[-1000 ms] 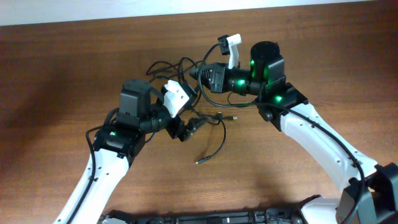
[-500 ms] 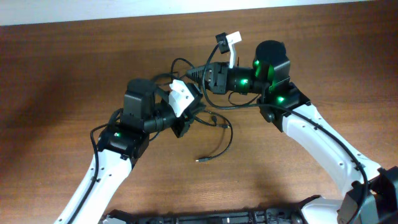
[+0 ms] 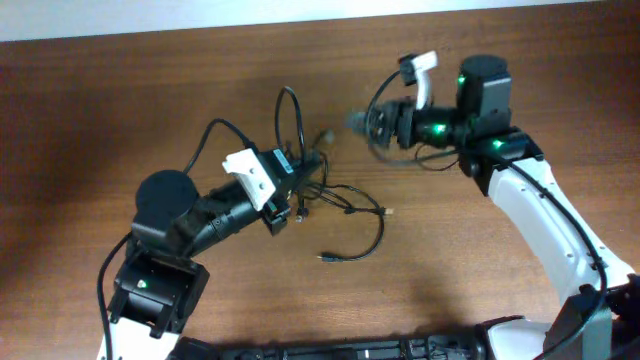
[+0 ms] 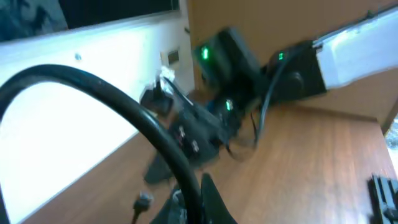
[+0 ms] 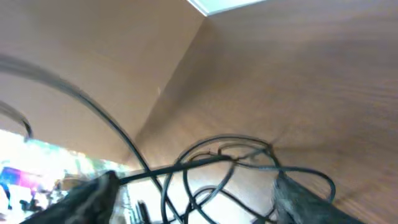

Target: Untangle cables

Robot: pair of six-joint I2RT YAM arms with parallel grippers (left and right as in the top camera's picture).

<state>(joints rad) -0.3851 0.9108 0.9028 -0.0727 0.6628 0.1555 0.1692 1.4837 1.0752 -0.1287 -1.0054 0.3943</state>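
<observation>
Overhead: the cables [image 3: 318, 192] are seen tangled mid-desk [image 3: 120, 90], with loops raised at the left jaws, which are pressed together on them. Left wrist: a cable arc is pinched. Right wrist: the right jaws are spread above the tangle.

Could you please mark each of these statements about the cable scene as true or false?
1. The left gripper is shut on one of the cables. True.
2. The right gripper is clamped on the cables. False: its jaws stand open and it is apart from them.
3. A loose plug end lies on the table. True.
4. The table is white. False: it is brown wood.
5. The cables lie closer to the right gripper than to the left. False: they are bunched at the left gripper.
</observation>
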